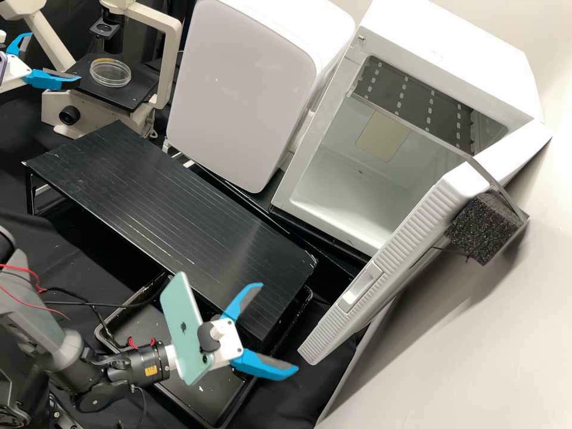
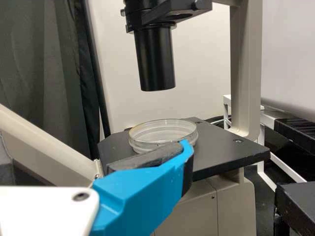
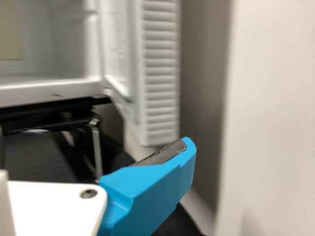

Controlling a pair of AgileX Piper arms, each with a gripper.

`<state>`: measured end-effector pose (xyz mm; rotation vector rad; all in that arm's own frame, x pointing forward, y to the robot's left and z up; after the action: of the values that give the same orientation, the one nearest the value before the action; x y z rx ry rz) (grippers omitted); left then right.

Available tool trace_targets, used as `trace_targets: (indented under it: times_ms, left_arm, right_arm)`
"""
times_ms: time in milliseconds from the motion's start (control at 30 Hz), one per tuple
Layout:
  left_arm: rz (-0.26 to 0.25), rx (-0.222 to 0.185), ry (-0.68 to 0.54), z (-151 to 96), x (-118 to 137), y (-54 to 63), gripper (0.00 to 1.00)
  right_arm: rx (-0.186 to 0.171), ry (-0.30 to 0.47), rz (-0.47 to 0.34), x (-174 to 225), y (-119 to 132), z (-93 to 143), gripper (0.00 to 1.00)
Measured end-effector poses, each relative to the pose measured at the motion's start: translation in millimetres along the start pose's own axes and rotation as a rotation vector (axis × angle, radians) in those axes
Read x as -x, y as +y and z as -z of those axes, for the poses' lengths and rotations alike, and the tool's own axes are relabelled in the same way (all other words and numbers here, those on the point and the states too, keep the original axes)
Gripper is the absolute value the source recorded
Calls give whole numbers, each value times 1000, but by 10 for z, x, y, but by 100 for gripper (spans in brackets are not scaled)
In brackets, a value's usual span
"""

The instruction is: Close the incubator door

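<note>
The incubator door (image 1: 417, 225) stands open near the right pincer (image 1: 279, 328) (spread wide); the left pincer (image 1: 55, 56), also spread, is by the microscope (image 1: 174, 44).

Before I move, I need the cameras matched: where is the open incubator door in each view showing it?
High view: incubator door, slanting from right of centre to lower middle.
Right wrist view: upper middle, its ribbed edge upright.
Shared landmark: cream panel inside the incubator.

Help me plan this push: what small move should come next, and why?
Probably ease the right gripper around the incubator door to its outer side: the door stands wide open, and the gripper's spread fingers are empty and clear of it.
</note>
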<state>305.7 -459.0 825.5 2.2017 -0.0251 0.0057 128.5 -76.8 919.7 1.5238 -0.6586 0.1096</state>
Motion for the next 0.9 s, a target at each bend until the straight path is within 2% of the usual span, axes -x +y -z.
trace_targets:
  times_ms: [267, 567, 633, 767, 900]
  left_arm:
    - [0, 0, 0, 0, 0, 0, 100]
    - [0, 0, 0, 0, 0, 0, 100]
    - [0, 0, 0, 0, 0, 0, 100]
    - [0, 0, 0, 0, 0, 0, 100]
    - [0, 0, 0, 0, 0, 0, 100]
  right_arm:
    - [6, -77, -102, -97, 146, -138, 100]
    - [11, -67, -127, -91, 189, -103, 100]
    - [0, -59, -134, -85, 201, -83, 100]
    - [-53, -33, -148, -107, 230, -38, 100]
    - [-98, 8, -139, -414, 211, -12, 100]
